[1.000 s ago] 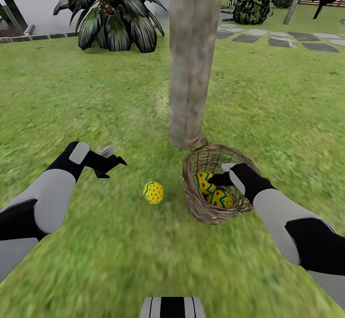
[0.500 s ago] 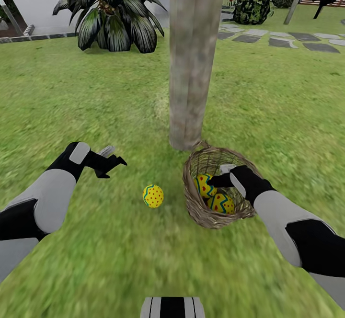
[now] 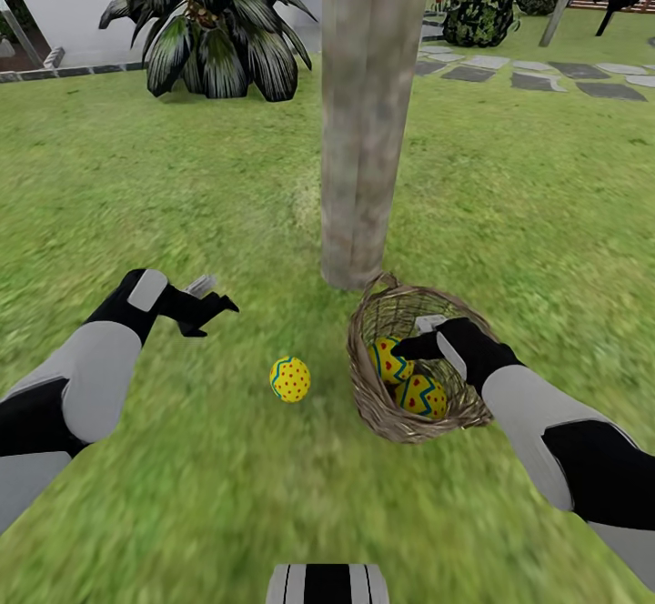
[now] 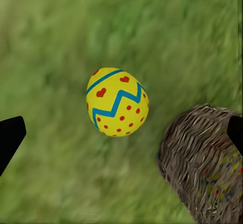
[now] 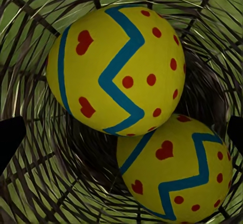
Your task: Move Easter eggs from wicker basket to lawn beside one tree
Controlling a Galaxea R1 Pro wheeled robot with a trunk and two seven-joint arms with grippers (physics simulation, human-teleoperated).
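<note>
No legible text, labels, brands or numbers anywhere; eggs [image 3: 290, 379] carry only zigzag, dot and heart patterns.

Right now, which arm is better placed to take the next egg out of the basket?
Probably the right: the right gripper is inside the brown woven wicker basket, open over two yellow zigzag-banded eggs. The left gripper hovers over grass, away from the basket.

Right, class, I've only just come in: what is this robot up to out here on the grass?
It is emptying a wicker basket of Easter eggs beside a tree. One egg already lies on the lawn near the trunk. Two eggs are still in the basket, which tilts toward the robot. The right gripper is open, reaching into the basket above them. The left gripper hangs open and empty over the grass.
</note>
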